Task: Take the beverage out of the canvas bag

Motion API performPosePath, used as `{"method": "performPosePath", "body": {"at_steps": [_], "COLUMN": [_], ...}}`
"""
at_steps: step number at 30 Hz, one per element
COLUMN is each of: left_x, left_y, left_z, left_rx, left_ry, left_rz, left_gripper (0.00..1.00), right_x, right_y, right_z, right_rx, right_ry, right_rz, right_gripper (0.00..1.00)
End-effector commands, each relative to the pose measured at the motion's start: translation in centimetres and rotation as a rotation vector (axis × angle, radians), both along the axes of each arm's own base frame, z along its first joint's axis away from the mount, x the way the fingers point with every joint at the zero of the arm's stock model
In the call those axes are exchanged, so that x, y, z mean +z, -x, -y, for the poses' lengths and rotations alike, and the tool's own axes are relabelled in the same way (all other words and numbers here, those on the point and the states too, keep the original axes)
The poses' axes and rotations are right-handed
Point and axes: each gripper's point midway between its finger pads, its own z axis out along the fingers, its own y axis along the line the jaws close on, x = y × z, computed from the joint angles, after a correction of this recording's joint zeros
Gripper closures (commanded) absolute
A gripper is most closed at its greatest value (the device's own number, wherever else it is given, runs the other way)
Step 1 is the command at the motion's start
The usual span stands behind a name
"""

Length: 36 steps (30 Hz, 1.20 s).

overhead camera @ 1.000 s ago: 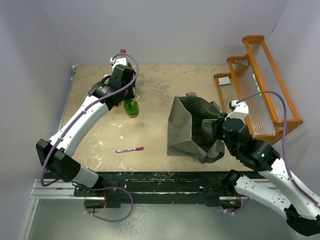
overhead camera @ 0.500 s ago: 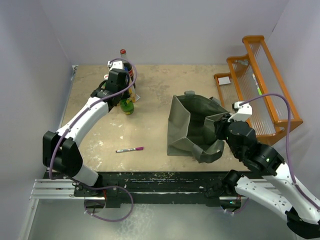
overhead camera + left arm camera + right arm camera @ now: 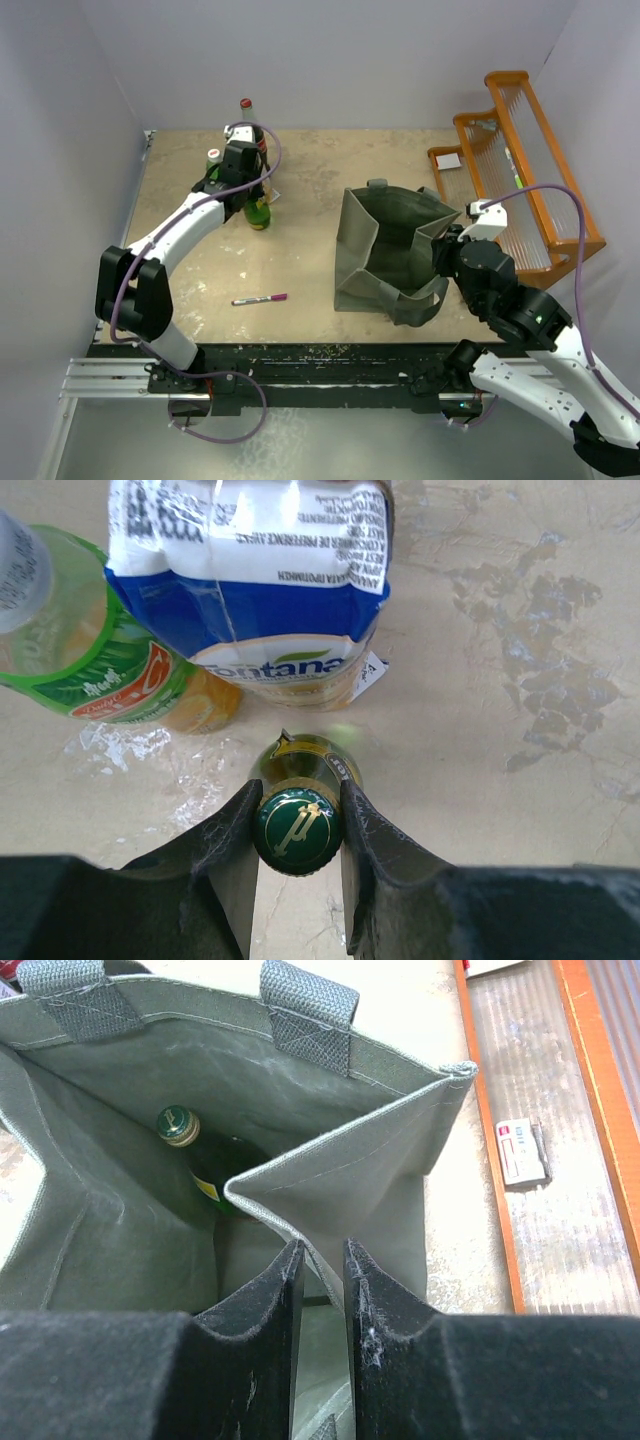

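The grey-green canvas bag (image 3: 385,250) stands open at centre right. My right gripper (image 3: 447,250) is part open at its right wall; in the right wrist view the fabric rim (image 3: 330,1185) runs between the fingers. A dark green bottle with a gold-green cap (image 3: 180,1126) stands inside the bag. My left gripper (image 3: 247,188) is shut on the capped neck of another green glass bottle (image 3: 259,213), which stands upright on the table at back left. In the left wrist view both fingers press its green cap (image 3: 297,825).
Beside the held bottle stand a blue-and-white labelled bottle (image 3: 270,580) and a green-labelled orange drink (image 3: 90,650). A red-capped bottle (image 3: 246,106) stands behind them. A pink marker (image 3: 260,298) lies at front left. The orange wooden rack (image 3: 520,170) stands at far right, with a small card (image 3: 520,1150) beside it.
My left gripper has carried the green bottle a little back and left, next to the other bottles. My right gripper has drawn the bag's wall to the right, and the bag now gapes wider.
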Motion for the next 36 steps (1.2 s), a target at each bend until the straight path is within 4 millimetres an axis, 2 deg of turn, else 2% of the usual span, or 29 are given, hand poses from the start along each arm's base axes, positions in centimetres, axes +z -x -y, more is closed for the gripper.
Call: {"method": "performPosePath", "body": {"at_steps": [1, 4, 6, 8, 11, 12, 13, 17, 22, 25, 28, 32, 36], "left_x": [5.8, 5.2, 4.8, 4.4, 3.7, 3.7, 3.8, 5.2, 8.7, 11.5, 14.6, 18.7, 21.6], "left_y": [-3.0, -3.0, -3.0, -2.8, -2.4, -2.3, -2.2, -1.1, 0.8, 1.9, 3.1, 4.8, 6.6], "left_z": [-0.3, -1.0, -1.3, -1.3, -1.3, -1.2, -1.1, -0.8, 0.7, 2.8, 5.8, 11.1, 15.7], "left_rx": [0.03, 0.056, 0.07, 0.078, 0.091, 0.09, 0.086, 0.081, 0.028, -0.045, -0.148, -0.32, -0.469], "left_ry": [0.044, 0.038, 0.05, 0.061, 0.074, 0.077, 0.08, 0.112, 0.243, 0.326, 0.364, 0.396, 0.459], "left_rz": [0.218, 0.2, 0.182, 0.157, 0.12, 0.111, 0.103, 0.068, 0.097, 0.137, 0.19, 0.266, 0.314], "left_gripper": [1.0, 1.0, 0.89, 0.72, 0.56, 0.5, 0.44, 0.3, 0.27, 0.26, 0.25, 0.18, 0.16], "right_x": [1.7, 1.6, 1.5, 1.6, 1.5, 2.7, 2.8, 2.9, 2.8, 2.9, 3.8, 4.2, 3.3], "right_y": [-0.3, -0.4, -0.5, -0.5, -0.6, -0.6, -0.6, -0.5, -0.3, -0.3, -0.4, -0.9, -1.9], "right_z": [0.3, 0.2, 0.2, 0.1, 0.0, 0.0, 0.0, 0.1, 0.2, 0.5, 0.9, 1.2, 0.2], "right_rx": [-0.023, -0.02, -0.019, -0.015, -0.008, -0.008, -0.006, 0.001, 0.021, 0.023, 0.022, 0.031, 0.067], "right_ry": [-0.022, -0.01, -0.005, -0.002, 0.01, -0.006, -0.002, 0.016, 0.051, 0.082, 0.124, 0.219, 0.288], "right_rz": [0.042, 0.039, 0.037, 0.038, 0.037, 0.057, 0.055, 0.044, 0.038, 0.043, 0.058, 0.054, 0.033], "right_gripper": [0.75, 0.74, 0.74, 0.71, 0.65, 0.63, 0.61, 0.52, 0.32, 0.12, 0.01, 0.0, 0.0]}}
